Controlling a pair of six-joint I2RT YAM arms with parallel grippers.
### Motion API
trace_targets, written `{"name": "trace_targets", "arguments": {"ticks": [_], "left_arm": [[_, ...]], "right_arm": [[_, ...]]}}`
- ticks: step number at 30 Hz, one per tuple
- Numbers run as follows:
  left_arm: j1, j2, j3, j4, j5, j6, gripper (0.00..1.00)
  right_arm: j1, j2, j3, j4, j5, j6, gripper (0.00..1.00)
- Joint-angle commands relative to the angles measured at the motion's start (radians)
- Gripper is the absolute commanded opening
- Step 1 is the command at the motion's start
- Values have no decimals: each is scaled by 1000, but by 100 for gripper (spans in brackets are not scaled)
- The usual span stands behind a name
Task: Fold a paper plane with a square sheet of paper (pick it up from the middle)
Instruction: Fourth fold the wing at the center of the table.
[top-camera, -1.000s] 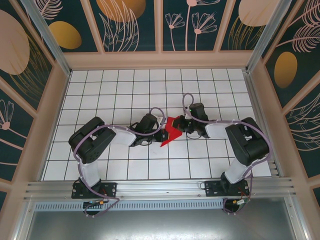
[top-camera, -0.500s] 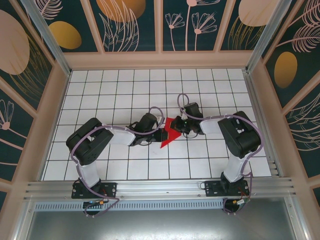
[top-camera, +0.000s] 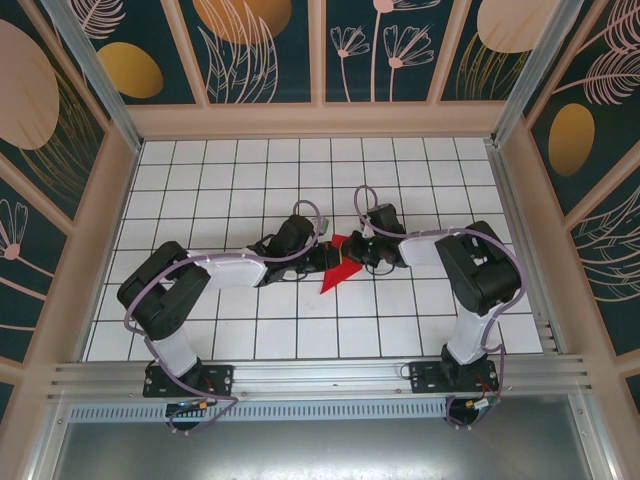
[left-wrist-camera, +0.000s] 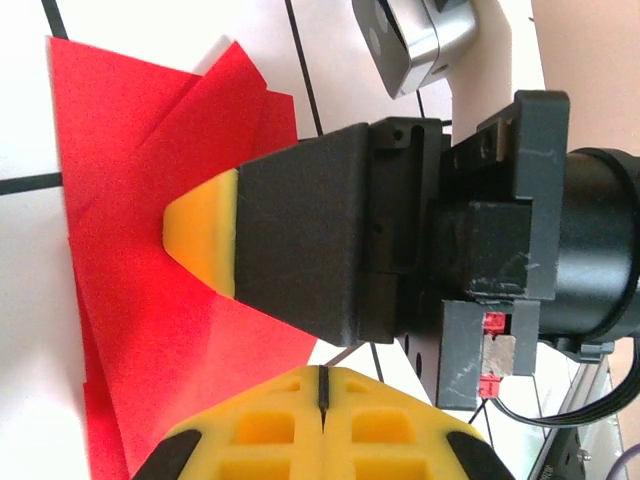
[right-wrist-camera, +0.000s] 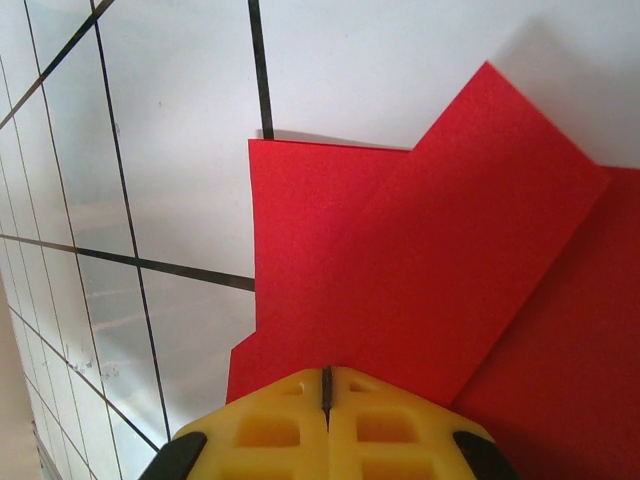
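Observation:
The square sheet of paper (top-camera: 335, 276) lies partly folded on the white grid table, its red layers overlapping at angles. My left gripper (top-camera: 327, 259) comes at it from the left and my right gripper (top-camera: 357, 255) from the right, their tips close together over it. The left wrist view has my left gripper (left-wrist-camera: 325, 376) shut at the sheet's (left-wrist-camera: 120, 330) edge, and the right gripper's yellow fingertip (left-wrist-camera: 198, 236) resting on the red surface. My right gripper (right-wrist-camera: 326, 376) is shut, its tip down on the folded paper (right-wrist-camera: 420, 250). Nothing sits between either pair of jaws.
The grid table (top-camera: 250, 180) is boxed in by beige walls with patterned panels (top-camera: 320, 115) on three sides. An aluminium rail (top-camera: 320, 378) runs along the near edge by the arm bases. Both arms' cables loop above the paper.
The left arm has stretched out, its gripper rising over the paper. The right arm's elbow swung left early on, then held. Less red shows between the grippers.

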Motion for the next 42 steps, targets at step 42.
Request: {"name": "trace_targets", "arguments": {"ticks": [42], "left_arm": [[-18, -21, -218, -145, 119, 87, 0]], "right_arm": [[3, 87, -4, -138, 92, -9, 0]]}}
